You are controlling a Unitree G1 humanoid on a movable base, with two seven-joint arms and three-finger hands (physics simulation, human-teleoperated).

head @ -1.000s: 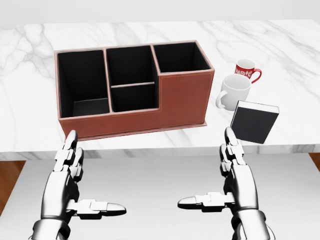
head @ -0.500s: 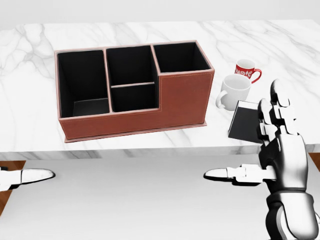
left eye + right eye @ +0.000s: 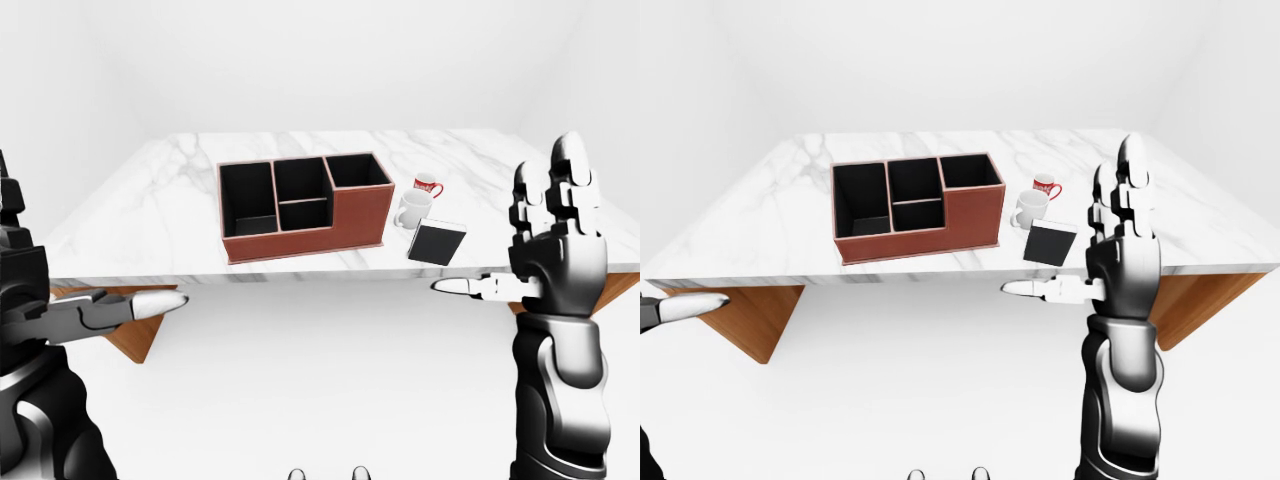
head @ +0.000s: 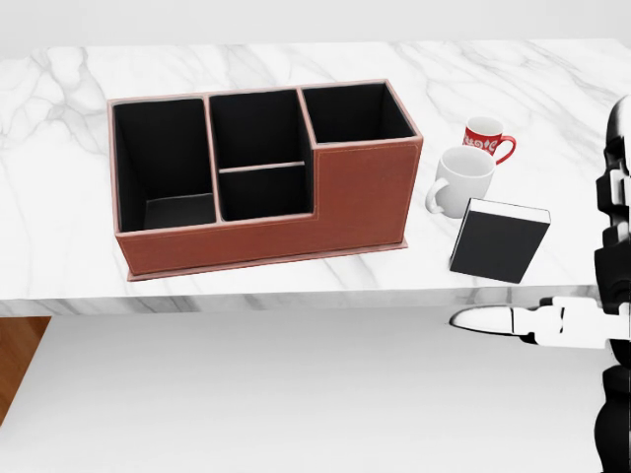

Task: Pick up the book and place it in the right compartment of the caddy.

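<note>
White walls frame the marble table [image 3: 180,215] in my left-eye view, where my left hand [image 3: 95,310] and right hand [image 3: 545,250] are both at the table's near edge, open and gripping nothing. From my head view, the book [image 4: 498,241] lies on the marble to the right of the brown caddy [image 4: 266,172], touching the white mug [image 4: 461,179] with the red mug [image 4: 485,138] above it. My right-eye view shows the caddy's right compartment [image 3: 970,171] empty.
</note>
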